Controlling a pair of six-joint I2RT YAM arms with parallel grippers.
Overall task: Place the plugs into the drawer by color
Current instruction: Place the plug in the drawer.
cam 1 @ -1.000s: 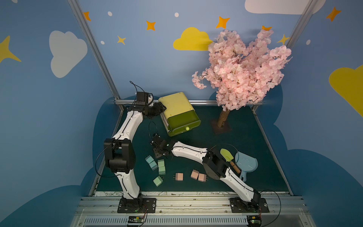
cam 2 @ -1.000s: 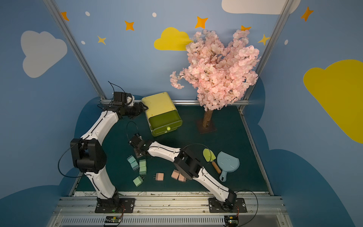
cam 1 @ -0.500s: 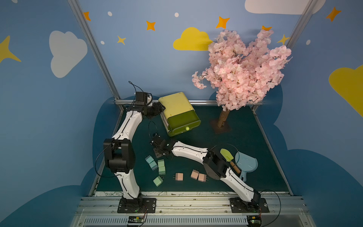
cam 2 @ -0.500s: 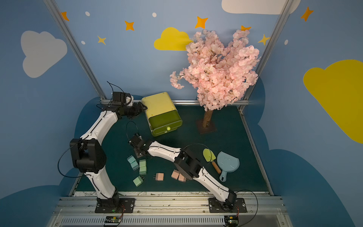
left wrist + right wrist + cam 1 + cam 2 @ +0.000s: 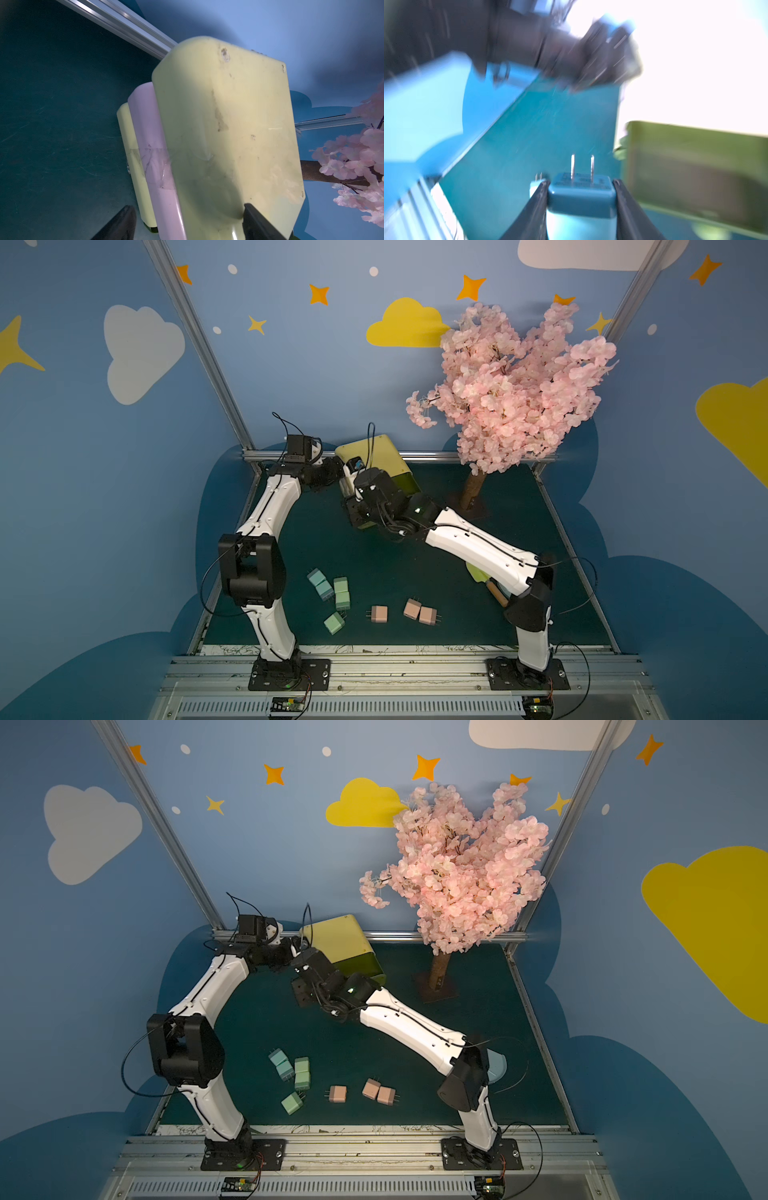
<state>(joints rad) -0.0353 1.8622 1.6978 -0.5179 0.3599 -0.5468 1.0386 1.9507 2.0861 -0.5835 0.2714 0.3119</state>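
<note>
Right pincer (image 5: pixel 581 182) clamped on a blue plug (image 5: pixel 581 199), drawer (image 5: pixel 695 166) just beside it, contents blurred; left pincer (image 5: pixel 187 207) straddles that drawer, grip unclear.

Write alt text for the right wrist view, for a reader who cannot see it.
The right pincer grips a blue plug by its sides, with the plug's two metal prongs pointing away from the camera. Beyond it are a teal mat and a green drawer chest. Everything past the plug is heavily blurred.
</note>
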